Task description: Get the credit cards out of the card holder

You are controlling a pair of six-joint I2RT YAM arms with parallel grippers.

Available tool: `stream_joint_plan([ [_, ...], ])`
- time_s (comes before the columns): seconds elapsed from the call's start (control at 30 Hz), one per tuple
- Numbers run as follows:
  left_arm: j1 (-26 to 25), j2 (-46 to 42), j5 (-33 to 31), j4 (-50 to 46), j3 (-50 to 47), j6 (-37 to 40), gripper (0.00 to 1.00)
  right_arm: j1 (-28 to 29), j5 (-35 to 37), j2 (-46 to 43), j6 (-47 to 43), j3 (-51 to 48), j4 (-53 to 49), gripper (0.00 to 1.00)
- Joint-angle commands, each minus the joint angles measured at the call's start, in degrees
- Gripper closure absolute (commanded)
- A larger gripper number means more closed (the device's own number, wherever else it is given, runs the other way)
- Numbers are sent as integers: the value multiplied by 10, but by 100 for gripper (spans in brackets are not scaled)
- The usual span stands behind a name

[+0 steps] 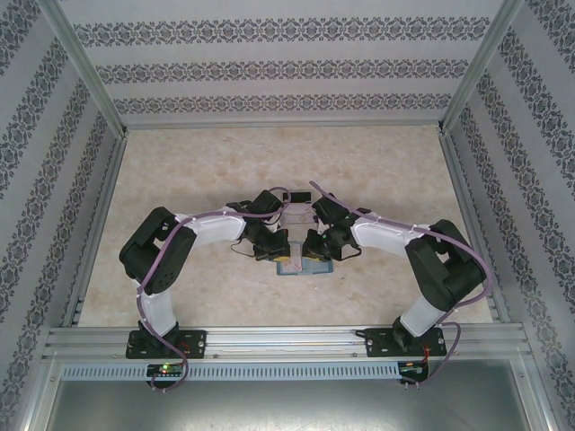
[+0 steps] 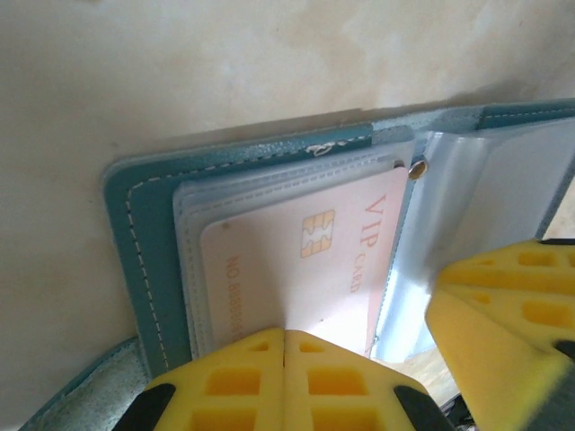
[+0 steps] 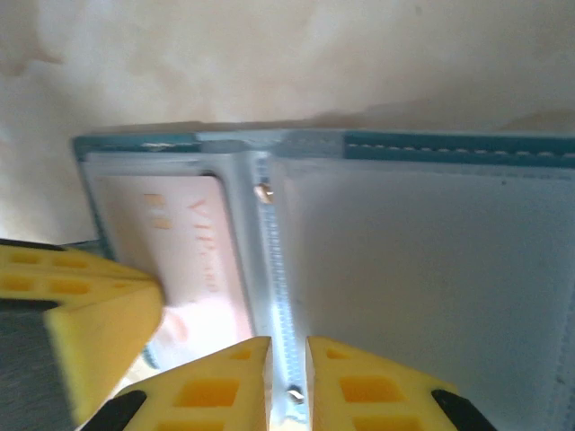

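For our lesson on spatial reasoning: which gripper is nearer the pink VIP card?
Left. The left gripper meets the VIP card at its near edge with its fingers closed. The right gripper sits beside the card, pinching the clear sleeve.

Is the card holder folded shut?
No, the card holder lies open, with a pink VIP card showing inside its clear sleeve.

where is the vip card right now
Left wrist view: the vip card sits in a clear sleeve on the left half of the open card holder, right in front of the closed left gripper.
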Motion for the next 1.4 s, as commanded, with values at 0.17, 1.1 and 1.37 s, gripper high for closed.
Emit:
stream_joint_plan([
  [0.17, 5, 4, -6, -15, -12, 13, 100, 2, -53, 12, 21, 8, 55, 81],
  [1.1, 6, -9, -8, -23, -9, 11, 98, 12, 28, 59, -18, 41, -22, 82],
  [1.37, 5, -11, -11, -29, -7, 14, 96, 16, 43, 45, -21, 47, -41, 82],
])
